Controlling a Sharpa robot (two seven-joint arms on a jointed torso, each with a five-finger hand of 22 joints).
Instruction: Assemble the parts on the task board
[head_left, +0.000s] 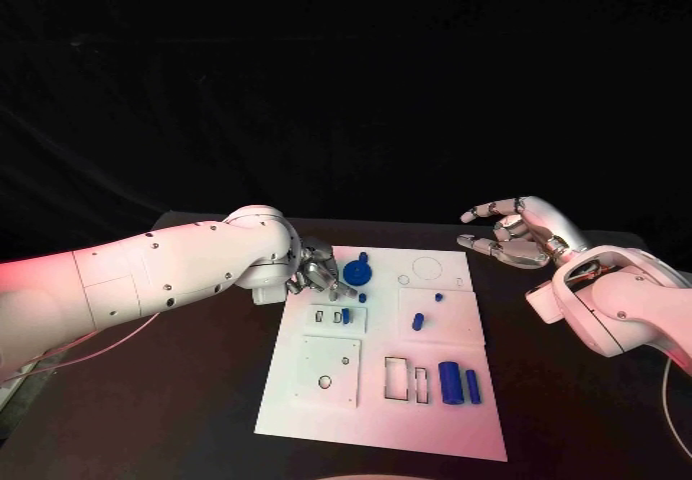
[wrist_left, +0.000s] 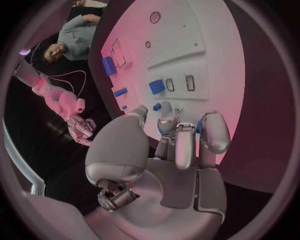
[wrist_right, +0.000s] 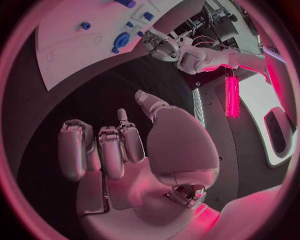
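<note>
The left robot hand (head_left: 315, 272) is reaching over the far left part of the white task board (head_left: 378, 420), which is lying in the middle of the black worktop (head_left: 173, 400). Its fingers (wrist_left: 182, 145) are curling down close to a small blue part (wrist_left: 166, 106) near a round blue disc-shaped part (head_left: 356, 270); whether the left robot hand is holding anything cannot be told. The right robot hand (head_left: 513, 233) is hovering above the worktop beyond the board's far right corner, fingers apart and loosely curved, gripping nothing. On the board, two blue cylinders (head_left: 460, 383) are lying side by side near the right edge, beside two outlined rectangular slots (head_left: 405, 379). A small blue peg (head_left: 418, 321) is standing near the board's middle, and a tiny blue piece (head_left: 438, 296) is sitting just beyond it. A raised white square plate (head_left: 329, 370) is resting on the board's left side.
</note>
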